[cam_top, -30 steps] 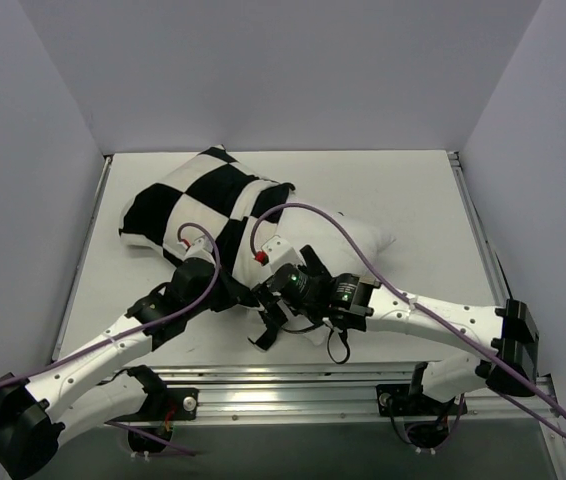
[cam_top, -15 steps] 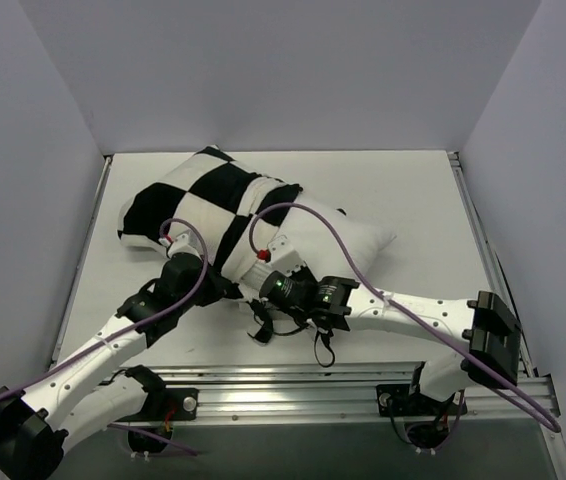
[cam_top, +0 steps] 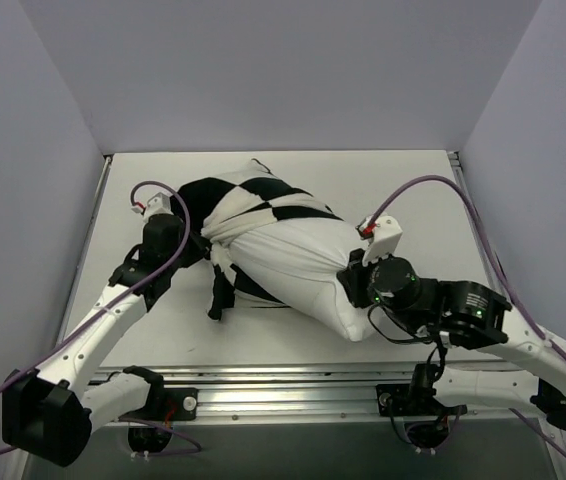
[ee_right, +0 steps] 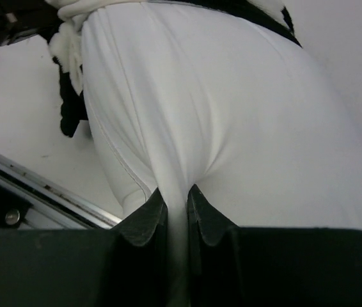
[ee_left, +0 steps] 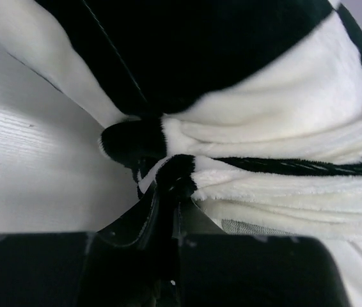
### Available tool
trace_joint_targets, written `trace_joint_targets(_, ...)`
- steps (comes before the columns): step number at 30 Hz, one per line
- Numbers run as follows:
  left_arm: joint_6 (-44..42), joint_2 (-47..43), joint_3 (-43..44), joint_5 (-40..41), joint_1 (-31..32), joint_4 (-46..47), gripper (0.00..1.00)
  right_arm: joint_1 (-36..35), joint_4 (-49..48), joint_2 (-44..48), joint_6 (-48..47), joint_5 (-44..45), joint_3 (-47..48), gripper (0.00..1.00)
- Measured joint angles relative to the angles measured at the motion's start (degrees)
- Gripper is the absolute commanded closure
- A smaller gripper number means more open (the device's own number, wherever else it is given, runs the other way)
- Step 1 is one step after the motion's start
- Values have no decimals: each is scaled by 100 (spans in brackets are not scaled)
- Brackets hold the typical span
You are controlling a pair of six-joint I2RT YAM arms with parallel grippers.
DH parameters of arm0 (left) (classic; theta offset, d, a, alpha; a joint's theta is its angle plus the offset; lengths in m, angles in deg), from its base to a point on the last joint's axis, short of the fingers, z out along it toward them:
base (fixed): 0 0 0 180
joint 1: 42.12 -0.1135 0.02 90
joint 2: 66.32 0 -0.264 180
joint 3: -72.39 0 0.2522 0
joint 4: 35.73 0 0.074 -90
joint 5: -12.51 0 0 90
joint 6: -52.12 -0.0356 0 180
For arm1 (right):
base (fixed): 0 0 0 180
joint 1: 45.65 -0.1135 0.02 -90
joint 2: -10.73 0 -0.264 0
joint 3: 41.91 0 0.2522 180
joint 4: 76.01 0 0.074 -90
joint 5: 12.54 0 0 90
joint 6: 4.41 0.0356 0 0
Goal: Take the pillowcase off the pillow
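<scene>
The white pillow (cam_top: 293,265) lies stretched across the middle of the table, its left end still inside the black-and-white checkered pillowcase (cam_top: 263,192). The case is bunched at its mouth, and a strip of it hangs toward the front. My left gripper (cam_top: 203,248) is shut on that bunched edge; the left wrist view shows checkered pillowcase (ee_left: 232,51) fabric pinched in the gripper (ee_left: 168,192). At the pillow's right end, my right gripper (cam_top: 351,283) is shut on a fold of plain white pillow (ee_right: 219,96) cloth, with the gripper (ee_right: 177,201) drawing it taut.
The white table (cam_top: 413,190) is enclosed by grey walls at the left, back and right. A metal rail (cam_top: 293,385) runs along the front edge, and the rail (ee_right: 34,185) also shows below the pillow in the right wrist view.
My right gripper shut on the pillow and pulled it right. The left arm drew the pillowcase edge left and back. More white pillow now shows outside the case.
</scene>
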Motion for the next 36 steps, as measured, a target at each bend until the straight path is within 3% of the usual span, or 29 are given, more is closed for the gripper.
trace_joint_targets(5,94,728,7,-284,-63,476,97,37,146,455,-83,-793,-96,100)
trace_joint_targets(8,98,1045,2,-295,-127,533,88,76,-125,372,-186,-1471,-529,100)
trace_joint_targets(9,83,1084,-17,-284,-175,531,80,79,-295,313,-201,-1720,-723,100)
trace_joint_targets(12,-122,1012,-57,-138,-356,396,47,79,-756,-61,-214,-2459,-1139,79)
trace_joint_targets(13,-232,940,-55,-70,-407,337,42,79,-898,-219,-205,-2671,-1213,64)
trace_joint_targets(16,-623,634,-4,66,-511,94,23,79,-1200,-625,-240,-3230,-1233,37)
trace_joint_targets(18,-975,433,212,42,-529,-140,16,81,-1333,-761,-323,-3488,-1198,25)
trace_joint_targets(20,-1279,306,518,-33,-514,-334,7,177,-1346,-850,-387,-3648,-1029,20)
trace_joint_targets(24,-1998,256,1484,-280,-275,-662,5,1019,-1403,-920,-476,-3674,-533,13)
trace_joint_targets(27,-2743,525,2426,-332,378,-811,3,1952,-1478,-859,-470,-3593,-433,10)
trace_joint_targets(32,-3877,1589,3705,-358,1663,-953,3,3241,-1434,-560,-343,-3521,-625,7)
trace_joint_targets(36,-4701,2747,4476,-468,2310,-1255,3,3790,-1266,-42,-275,-3521,-973,5)
